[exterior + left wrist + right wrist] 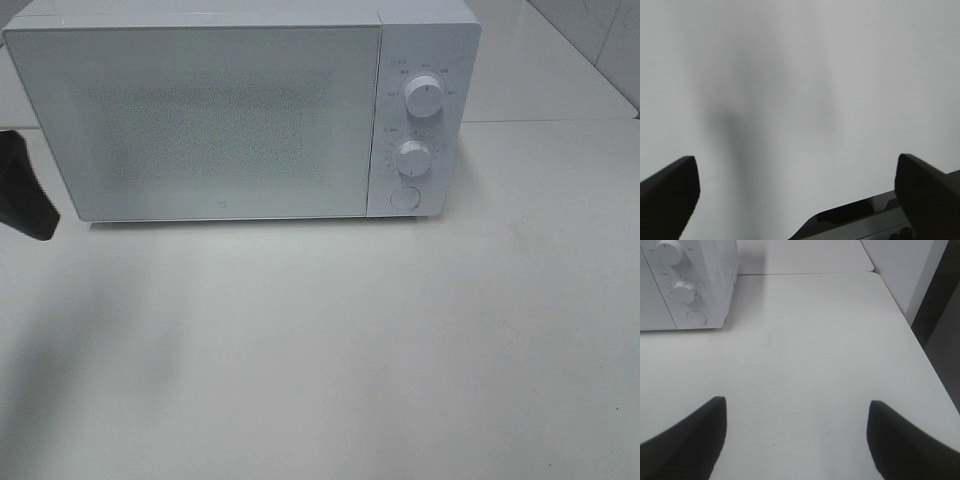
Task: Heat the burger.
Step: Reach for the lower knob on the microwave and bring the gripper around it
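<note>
The burger and its pink plate are out of view in every frame. A white microwave (240, 105) stands at the back of the table with its door shut; it also shows in the right wrist view (687, 282). It has two round knobs (423, 97) and a round button (404, 197) on its right panel. My left gripper (795, 192) is open and empty over bare table; in the high view only a dark part of the left arm (25, 190) shows at the left edge. My right gripper (795, 437) is open and empty, to the right of the microwave.
The white table (350, 330) stretches in front of the microwave. Its right edge (920, 345) runs beside a white wall and a dark gap. A seam between table tops runs behind the microwave (805, 273).
</note>
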